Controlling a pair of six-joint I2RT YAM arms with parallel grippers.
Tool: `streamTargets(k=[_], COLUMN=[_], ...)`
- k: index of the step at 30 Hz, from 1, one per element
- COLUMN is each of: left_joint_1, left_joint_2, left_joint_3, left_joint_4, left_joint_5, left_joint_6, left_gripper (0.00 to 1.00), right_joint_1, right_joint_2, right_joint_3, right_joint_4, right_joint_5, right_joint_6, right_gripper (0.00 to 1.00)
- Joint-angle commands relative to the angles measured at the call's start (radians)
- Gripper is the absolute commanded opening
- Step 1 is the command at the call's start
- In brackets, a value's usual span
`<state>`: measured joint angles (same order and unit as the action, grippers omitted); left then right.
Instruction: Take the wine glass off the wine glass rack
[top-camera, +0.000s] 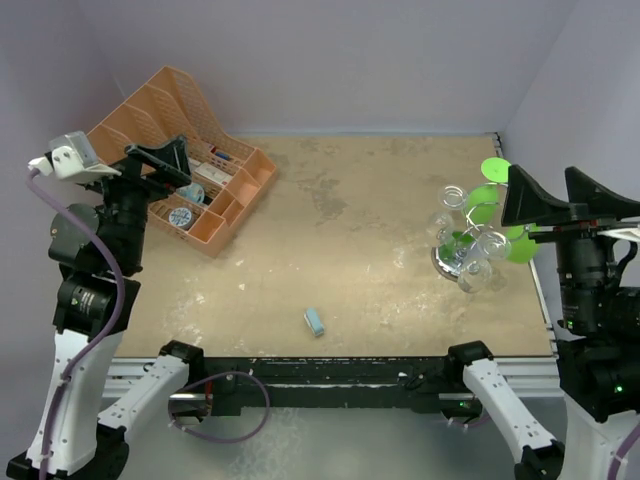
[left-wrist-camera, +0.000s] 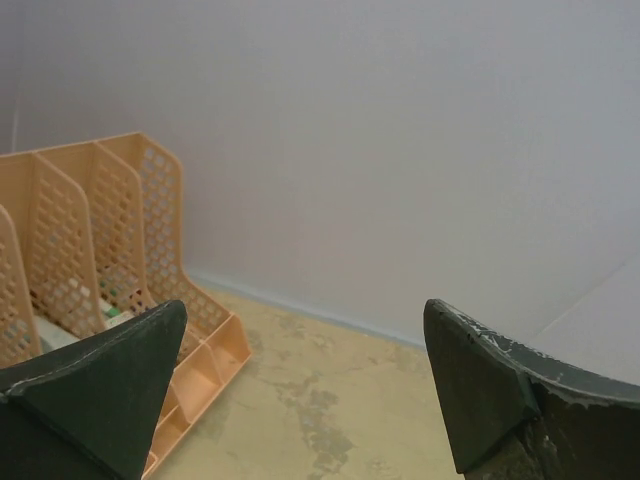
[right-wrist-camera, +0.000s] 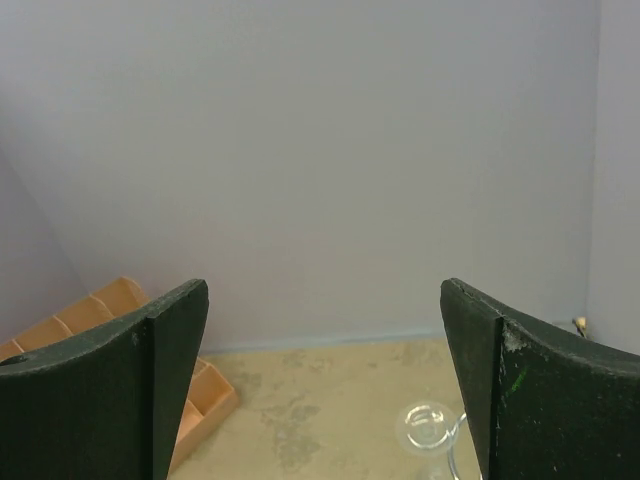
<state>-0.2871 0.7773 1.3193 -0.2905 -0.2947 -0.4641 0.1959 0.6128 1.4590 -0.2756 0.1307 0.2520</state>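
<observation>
Showing wine glass rack (top-camera: 455, 260) overhead, right wrist perhaps 1 glass (right-wrist-camera: 425, 428)

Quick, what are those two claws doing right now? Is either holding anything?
The left gripper is open, holding nothing.
The right gripper is open, holding nothing.

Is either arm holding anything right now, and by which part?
Nothing is held. The left tool and right tool are both open and empty; the wine glass sits on the rack, untouched.
</observation>
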Motion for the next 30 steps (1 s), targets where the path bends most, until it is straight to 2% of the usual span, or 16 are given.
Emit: streamTargets(k=[1, 6, 14, 23, 30], left_joint_1=[0.052, 0.082, 0.088, 0.053, 0.003], left_joint_2=[-0.026, -0.053, -0.083, -0.057, -0.010], left_joint_3=[-0.094, -0.202, -0.301, -0.322, -0.314], left_joint_4=[0.097, 0.143, 0.202, 0.271, 0.280], left_joint_5=[-0.024, -0.052, -0.084, -0.007, 0.015], left_joint_6=[-0.030, -0.039, -0.050, -0.026, -0.008], left_gripper=[0.99, 0.99, 0.99, 0.99, 0.98], right_joint_1=[-0.009, -0.015, -0.021, -0.022, 0.024], right_joint_2=[-0.016, -0.024, -0.029, -0.003, -0.004], right_joint_3=[-0.026, -0.079, -0.124, -0.139, -0.171], right_joint_4=[-0.057, -0.078, -0.095, -0.111, -0.087], right_joint_5=[0.082, 0.093, 0.053, -0.059, -0.123], right_joint_6=[0.058, 0.050, -0.060, -0.251, -0.337], right_gripper=[1.00, 1.00, 1.00, 1.00, 1.00])
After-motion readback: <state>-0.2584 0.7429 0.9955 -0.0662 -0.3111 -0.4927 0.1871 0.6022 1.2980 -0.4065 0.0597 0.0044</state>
